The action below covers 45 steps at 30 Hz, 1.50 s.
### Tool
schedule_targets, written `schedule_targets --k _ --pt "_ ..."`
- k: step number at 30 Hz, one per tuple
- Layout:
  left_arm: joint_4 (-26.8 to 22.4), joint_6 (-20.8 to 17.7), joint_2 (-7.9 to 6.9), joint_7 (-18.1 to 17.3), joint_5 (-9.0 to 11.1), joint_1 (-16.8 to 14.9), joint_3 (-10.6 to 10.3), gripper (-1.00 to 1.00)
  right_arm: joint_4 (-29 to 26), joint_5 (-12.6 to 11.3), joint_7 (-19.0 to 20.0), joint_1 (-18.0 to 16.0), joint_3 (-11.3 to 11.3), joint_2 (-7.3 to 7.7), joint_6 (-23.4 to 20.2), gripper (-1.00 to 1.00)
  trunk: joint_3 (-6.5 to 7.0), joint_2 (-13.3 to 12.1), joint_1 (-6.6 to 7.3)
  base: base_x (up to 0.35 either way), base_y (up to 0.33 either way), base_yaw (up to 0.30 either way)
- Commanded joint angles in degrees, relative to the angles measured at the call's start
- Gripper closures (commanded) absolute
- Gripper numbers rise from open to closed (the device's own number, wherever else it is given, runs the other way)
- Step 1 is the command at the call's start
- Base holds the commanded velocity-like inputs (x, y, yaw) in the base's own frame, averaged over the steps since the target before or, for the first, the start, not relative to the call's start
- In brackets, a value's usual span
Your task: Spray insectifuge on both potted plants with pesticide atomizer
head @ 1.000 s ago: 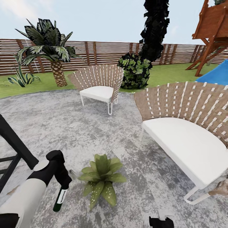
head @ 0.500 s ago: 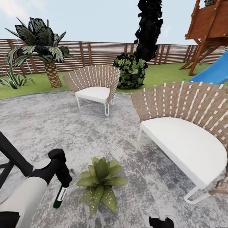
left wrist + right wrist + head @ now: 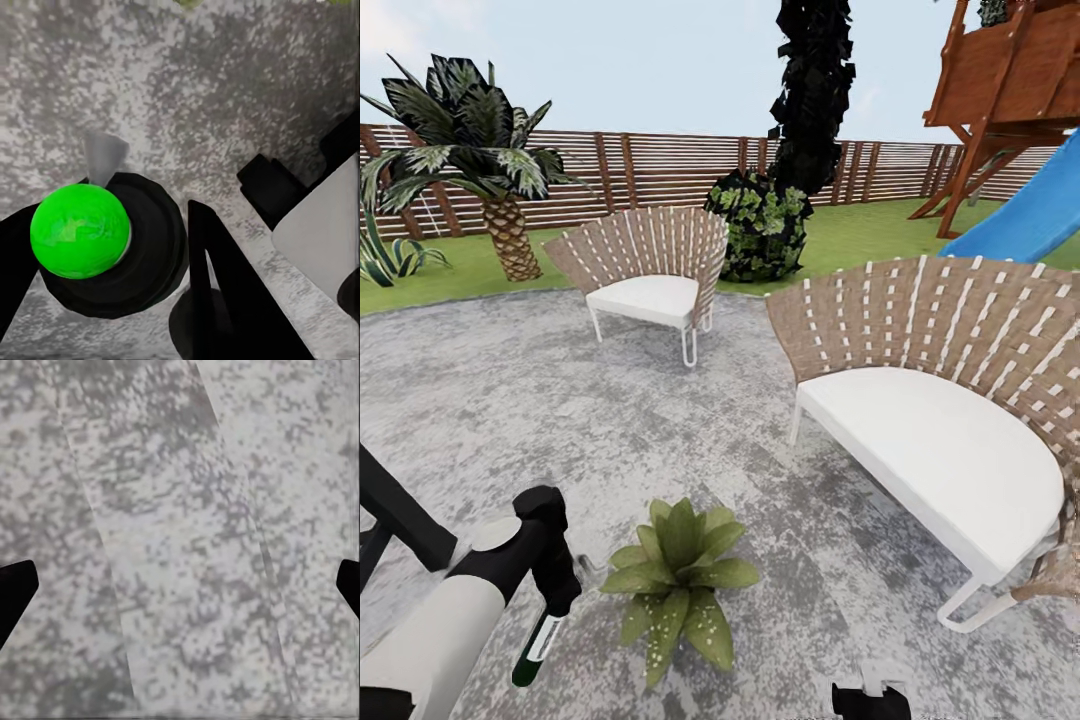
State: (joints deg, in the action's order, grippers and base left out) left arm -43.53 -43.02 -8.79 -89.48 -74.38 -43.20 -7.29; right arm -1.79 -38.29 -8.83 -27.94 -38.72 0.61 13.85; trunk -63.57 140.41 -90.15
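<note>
The view has swung right; left end effector (image 3: 550, 590) holds the slim dark green-black atomizer (image 3: 535, 645) beside the speckled-leaf potted plant (image 3: 678, 580) (spraying looks imminent); right end effector (image 3: 180, 585) stands wide, empty.

Dark pesticide atomizer (image 3: 534, 643) hangs tilted, trigger head up, just beside speckled-leaved potted plant (image 3: 678, 578).

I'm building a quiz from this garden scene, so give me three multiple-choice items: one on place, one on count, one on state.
1. The potted plant stands on:
A. lawn
B. stone patio
C. a chair seat

2. How many woven chairs?
A. two
B. three
C. four

3. The left gripper is:
A. open and free
B. shut on the pesticide atomizer
C. resting on the plant

Answers:
1. B, mottled grey stone patio lies all around it.
2. A, near chair and far chair.
3. B, the pesticide atomizer hangs from it.
</note>
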Motion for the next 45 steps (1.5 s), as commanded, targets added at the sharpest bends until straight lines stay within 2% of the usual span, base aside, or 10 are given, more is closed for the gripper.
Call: schedule_targets --k 1,8,10,12,15,19,20,27,38,45 --pt "-0.1 -0.6 -0.33 -0.5 -0.3 0.5 -0.2 1.0 -0.1 -0.4 -0.2 0.0 -0.5 0.01 0.0 -1.0 -0.02 0.0 0.02 0.0 0.0 -0.225" --pt "0.0 -0.3 -3.26 -0.5 0.4 2.0 0.5 1.0 0.0 -0.3 -0.2 0.0 -0.5 0.05 0.0 -1.0 0.0 0.0 0.02 0.0 0.0 -0.044" --pt "0.0 1.9 -4.11 -0.5 0.5 2.4 0.9 1.0 0.0 -0.3 -0.1 0.0 -0.5 0.08 0.0 -1.0 0.0 0.0 0.02 0.0 0.0 -0.002" --pt "0.1 4.8 -4.56 -0.5 0.6 2.5 3.8 1.0 0.0 -0.2 -0.1 0.0 -0.5 0.09 0.0 -1.0 0.0 0.0 0.02 0.0 0.0 0.0" --pt "0.1 6.4 -4.02 1.6 0.7 2.8 7.0 1.0 0.0 -0.2 -0.1 0.0 -0.5 0.09 -0.1 -1.0 0.0 0.0 0.02 0.0 0.0 0.0" --pt "-0.2 6.6 -1.8 5.3 2.5 2.8 7.4 1.0 0.0 -0.2 -0.1 0.0 -0.5 0.09 -0.1 -1.0 0.0 0.0 0.02 0.0 0.0 0.0" --pt "0.0 6.6 -0.74 8.4 4.0 2.8 7.4 1.0 0.0 -0.2 -0.1 0.0 -0.5 0.09 -0.1 -1.0 0.0 0.0 0.02 0.0 0.0 0.0" --pt "2.2 6.7 -1.24 13.6 4.5 7.2 7.5 1.0 0.0 -0.2 -0.1 0.0 -0.5 0.09 -0.1 -1.0 0.0 0.0 0.02 0.0 0.0 0.0" --pt "1.8 5.8 -0.92 13.9 4.4 7.3 7.5 1.0 0.0 -0.2 -0.1 0.0 -0.5 0.09 -0.1 -1.0 0.0 0.0 0.02 0.037 0.045 0.0" --pt "1.7 5.5 -1.88 13.6 3.6 6.5 7.3 1.0 0.0 -0.2 -0.1 0.0 -0.5 0.09 -0.1 -1.0 0.0 0.0 0.02 0.031 0.03 0.0"
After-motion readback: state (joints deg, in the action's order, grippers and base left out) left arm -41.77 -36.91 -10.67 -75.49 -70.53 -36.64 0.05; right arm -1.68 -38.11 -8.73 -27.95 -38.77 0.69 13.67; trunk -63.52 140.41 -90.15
